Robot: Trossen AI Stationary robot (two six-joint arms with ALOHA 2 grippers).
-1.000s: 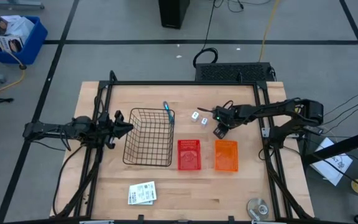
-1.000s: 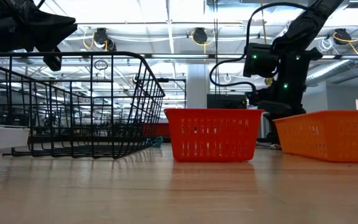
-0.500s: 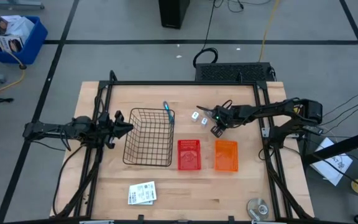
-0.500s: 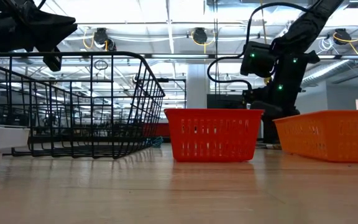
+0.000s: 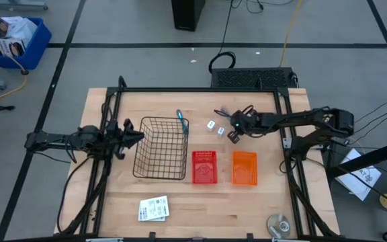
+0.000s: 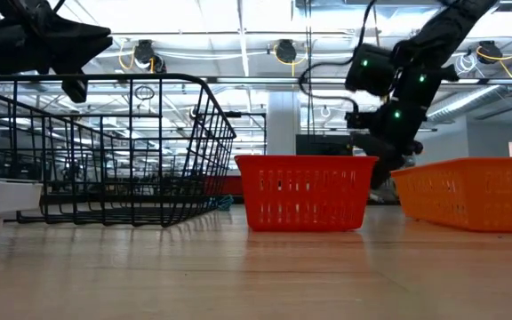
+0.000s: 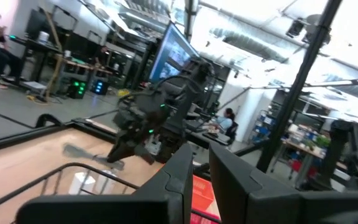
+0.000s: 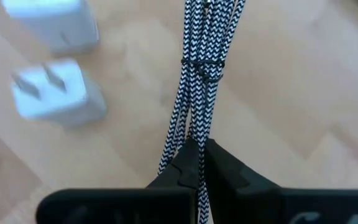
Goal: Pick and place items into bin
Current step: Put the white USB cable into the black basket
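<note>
No text, brand, number or sign can be read in any view. The flat white printed card packet [image 5: 153, 208] on the wooden worktop [image 5: 261, 202] carries dark print, but it is too small to make out. The boxes in the blue floor bin [image 5: 15, 40] show printing that is likewise illegible.

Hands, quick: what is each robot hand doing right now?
Left hand: slightly open, empty, beside the basket.
Right hand: shut on a braided cable, near two white cubes.
</note>
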